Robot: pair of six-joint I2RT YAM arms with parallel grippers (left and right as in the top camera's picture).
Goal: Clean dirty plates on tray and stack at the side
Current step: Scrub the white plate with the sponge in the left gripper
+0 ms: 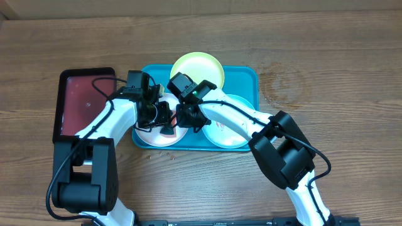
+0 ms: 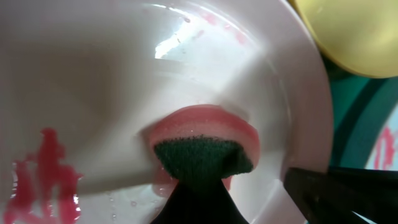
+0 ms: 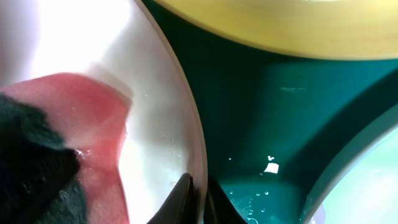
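Note:
The turquoise tray (image 1: 248,78) holds three plates: a yellow-green one (image 1: 196,68) at the back, a pale mint one (image 1: 229,135) at the front right and a white one (image 1: 151,137) at the front left. My left gripper (image 1: 164,119) is shut on a pink sponge (image 2: 205,134) with a dark green scouring face, pressed onto the wet white plate (image 2: 93,93). A red smear (image 2: 46,180) lies left of the sponge. My right gripper (image 3: 198,186) is shut on the white plate's rim (image 3: 186,124), one finger on each side.
A smaller dark-red tray (image 1: 78,100) with a black rim lies left of the turquoise one. Water drops sit on the tray floor (image 3: 261,124) between the plates. Both arms cross over the tray's front half.

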